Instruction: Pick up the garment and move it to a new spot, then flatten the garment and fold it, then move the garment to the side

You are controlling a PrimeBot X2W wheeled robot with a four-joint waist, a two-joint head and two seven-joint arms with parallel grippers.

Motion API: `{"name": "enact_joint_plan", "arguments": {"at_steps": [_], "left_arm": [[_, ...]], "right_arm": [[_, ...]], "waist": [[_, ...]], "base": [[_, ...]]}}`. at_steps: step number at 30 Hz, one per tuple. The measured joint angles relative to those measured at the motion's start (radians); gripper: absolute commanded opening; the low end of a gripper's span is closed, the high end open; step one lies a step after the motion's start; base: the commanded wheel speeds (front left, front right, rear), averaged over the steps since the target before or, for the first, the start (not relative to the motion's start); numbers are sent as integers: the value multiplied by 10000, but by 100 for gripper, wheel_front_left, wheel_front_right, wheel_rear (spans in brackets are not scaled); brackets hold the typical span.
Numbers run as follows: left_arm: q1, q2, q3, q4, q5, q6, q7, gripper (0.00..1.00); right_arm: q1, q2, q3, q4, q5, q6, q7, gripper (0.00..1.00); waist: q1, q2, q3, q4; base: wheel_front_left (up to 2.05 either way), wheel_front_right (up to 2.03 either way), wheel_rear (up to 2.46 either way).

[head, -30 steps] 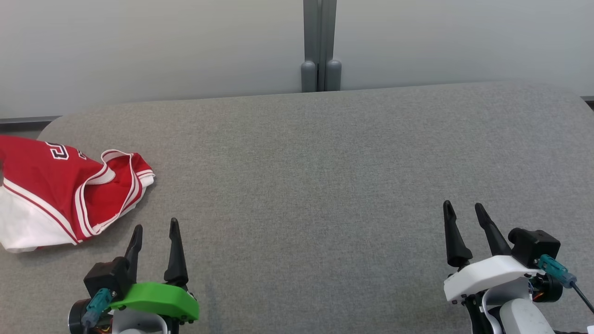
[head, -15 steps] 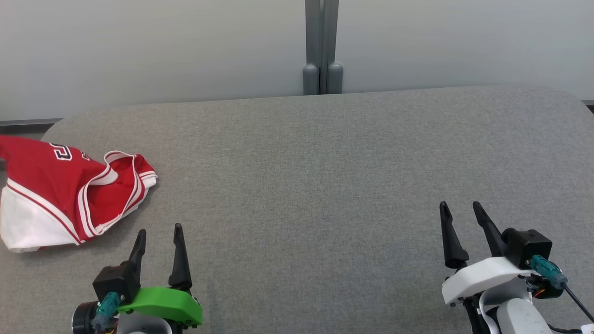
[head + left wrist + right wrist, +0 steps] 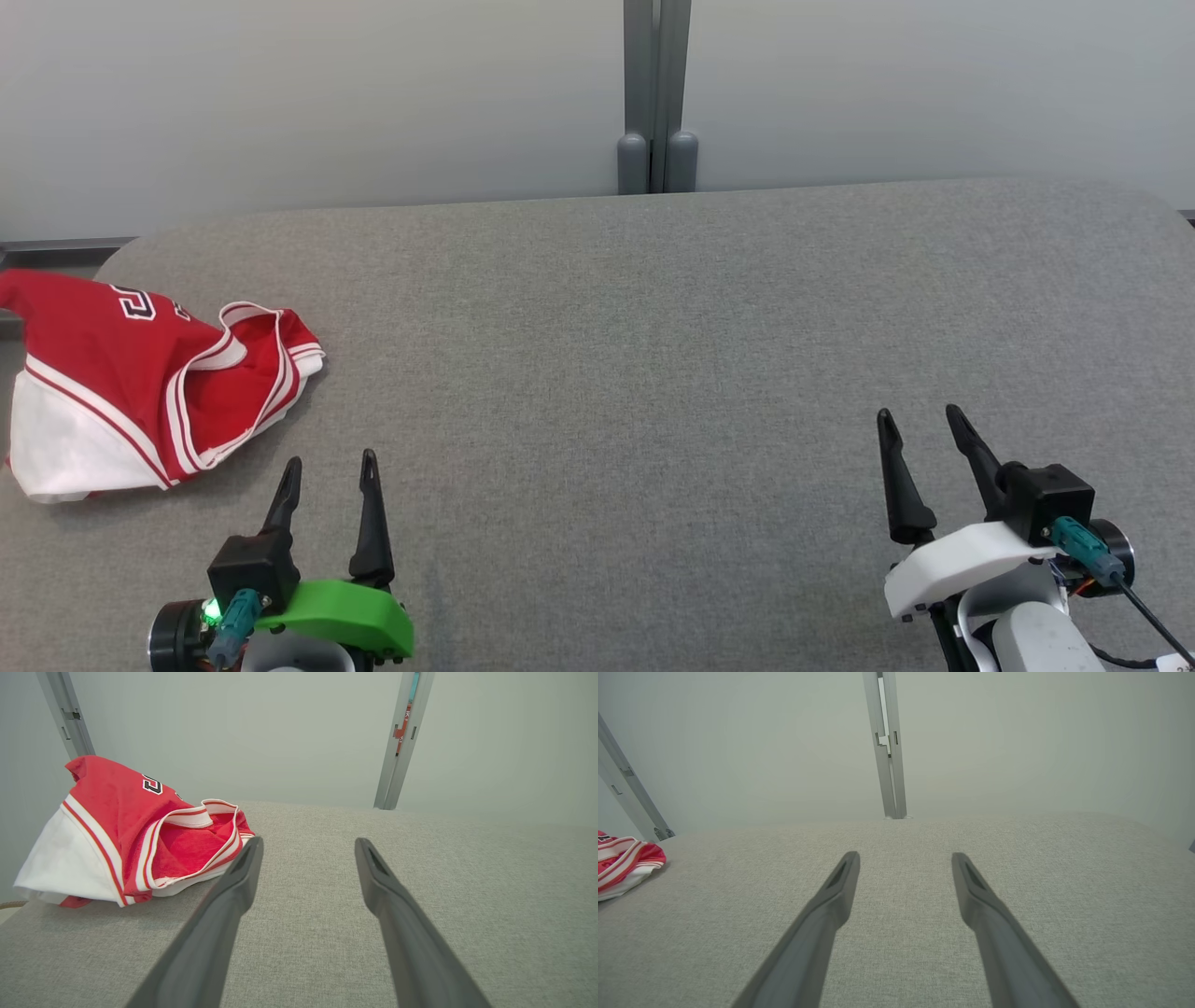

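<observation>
While the garment (image 3: 140,383) lies bunched at the table's 9 o'clock edge, neither gripper has a hold on it. It's a red jersey with white trim and a white panel, heaped up loosely, armhole gaping, a scrap of dark lettering showing on the red. Part of it looks to reach out past the rim of the grey table (image 3: 653,373) on that side.

Over to the left gripper (image 3: 331,457), down at 7 o'clock in the head view on its green mount. Fingers point to 12, parted a moderate way, nothing between them. The jersey sits at its 10 o'clock, near, with bare cloth showing between the tips and the hem. From the left wrist view the left fingertip overlaps the hem at 9 o'clock, and from that angle alone I cannot tell touch from gap.

Now the right gripper (image 3: 917,411), at 5 o'clock in the head view on its white mount. Same story: fingers spread about as wide, empty, aimed toward 12, hanging over bare table. It's well apart from the jersey, which peeks in at 9 o'clock of the right wrist view.

Behind it all, at 12 o'clock, a grey post (image 3: 656,93) rises against a pale wall (image 3: 327,93)
</observation>
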Motion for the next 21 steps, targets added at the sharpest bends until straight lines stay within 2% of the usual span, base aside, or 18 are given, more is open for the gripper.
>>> {"name": "enact_joint_plan", "arguments": {"at_steps": [14,19,21], "left_arm": [[0,-12,2,46,0,2,0,100],[-2,-15,56,-15,19,56,0,100],[0,-13,81,-86,79,27,-17,100]], "right_arm": [[16,-4,-38,42,31,0,0,100],[125,-4,-58,17,115,0,4,100],[161,-8,-12,-19,155,0,10,100]], "waist": [[0,0,-66,86],[0,0,-53,422],[0,0,-36,758]], "base": [[0,0,0],[0,0,0],[0,0,0]]}}
